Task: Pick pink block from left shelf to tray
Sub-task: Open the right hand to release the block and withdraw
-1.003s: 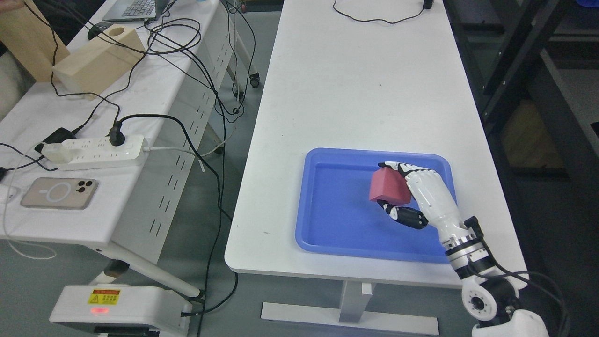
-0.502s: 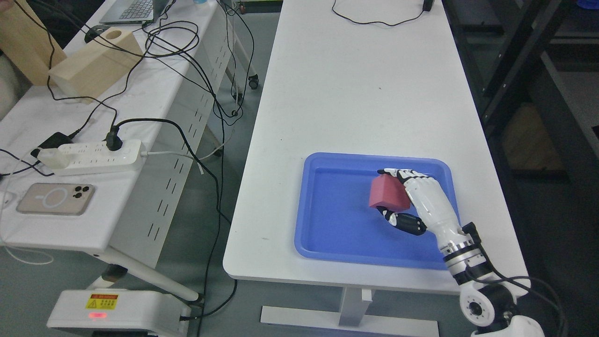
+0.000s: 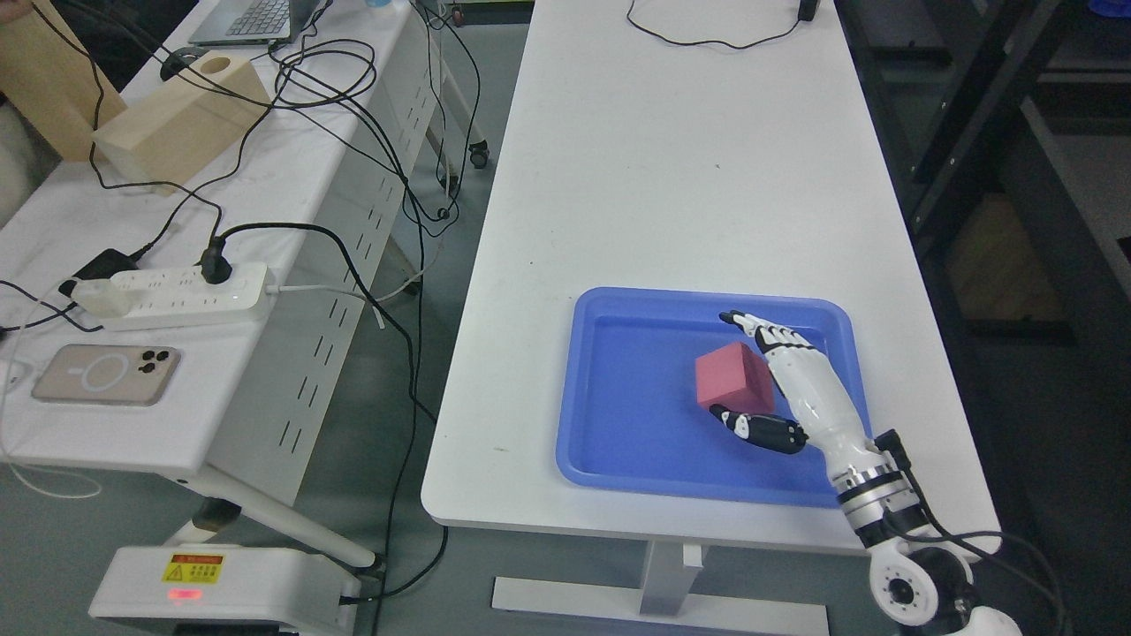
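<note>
Inside blue tray point(image 3: 618, 389), pink block point(image 3: 733, 378) now down, fingers point(image 3: 751, 325) spread wider.

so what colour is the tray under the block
Blue: the tray shows plainly in the head view, with the pink block in it.

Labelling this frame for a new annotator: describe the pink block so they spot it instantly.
Find the long white table on the right, then the blue tray near its front edge. The pink block lies inside the tray, right of centre, by the white right hand. It is the tray's only object, a matte pink cube.
</note>
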Available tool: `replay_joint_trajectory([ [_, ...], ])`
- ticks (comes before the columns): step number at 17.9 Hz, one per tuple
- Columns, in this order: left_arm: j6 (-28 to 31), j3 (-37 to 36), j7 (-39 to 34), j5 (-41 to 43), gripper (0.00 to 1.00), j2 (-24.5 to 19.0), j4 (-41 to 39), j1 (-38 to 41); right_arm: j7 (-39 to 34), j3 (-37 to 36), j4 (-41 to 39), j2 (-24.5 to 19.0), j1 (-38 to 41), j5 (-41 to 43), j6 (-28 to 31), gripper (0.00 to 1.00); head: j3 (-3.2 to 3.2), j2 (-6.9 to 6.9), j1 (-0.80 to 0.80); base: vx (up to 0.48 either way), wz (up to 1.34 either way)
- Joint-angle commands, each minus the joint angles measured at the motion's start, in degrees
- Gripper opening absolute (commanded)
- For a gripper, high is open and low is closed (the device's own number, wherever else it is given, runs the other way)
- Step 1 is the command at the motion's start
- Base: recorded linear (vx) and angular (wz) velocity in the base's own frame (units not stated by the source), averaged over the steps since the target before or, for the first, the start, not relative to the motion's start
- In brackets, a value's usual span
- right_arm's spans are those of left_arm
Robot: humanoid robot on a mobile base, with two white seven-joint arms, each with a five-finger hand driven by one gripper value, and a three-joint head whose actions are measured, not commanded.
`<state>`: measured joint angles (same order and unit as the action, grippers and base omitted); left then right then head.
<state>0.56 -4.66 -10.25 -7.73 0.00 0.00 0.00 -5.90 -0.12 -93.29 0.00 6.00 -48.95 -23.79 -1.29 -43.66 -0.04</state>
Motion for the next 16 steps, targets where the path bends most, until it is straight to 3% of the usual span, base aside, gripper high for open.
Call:
replay_joint_trajectory([
  [1,-0.03,0.00,-0.03,0.00,1.00,-1.00,-1.00,-1.67,-1.22,-0.58,0.12,1.00,-0.28,8.14,1.82,0.99,0.00,0.00,0.00,0.000,0.00],
  [9,-0.03,0.00,-0.03,0.00,1.00,-1.00,-1.00,-1.67,-10.09,-2.15,0.04,1.00,-0.46,39.78,1.64,0.99,0.00,0.00,0.00,0.000,0.00],
  [16,-0.03,0.00,-0.03,0.00,1.00,-1.00,-1.00,-1.67,-12.38,-3.13,0.04,1.00,-0.46,48.33,5.34,0.99,0.00,0.00,0.00,-0.005,0.00],
])
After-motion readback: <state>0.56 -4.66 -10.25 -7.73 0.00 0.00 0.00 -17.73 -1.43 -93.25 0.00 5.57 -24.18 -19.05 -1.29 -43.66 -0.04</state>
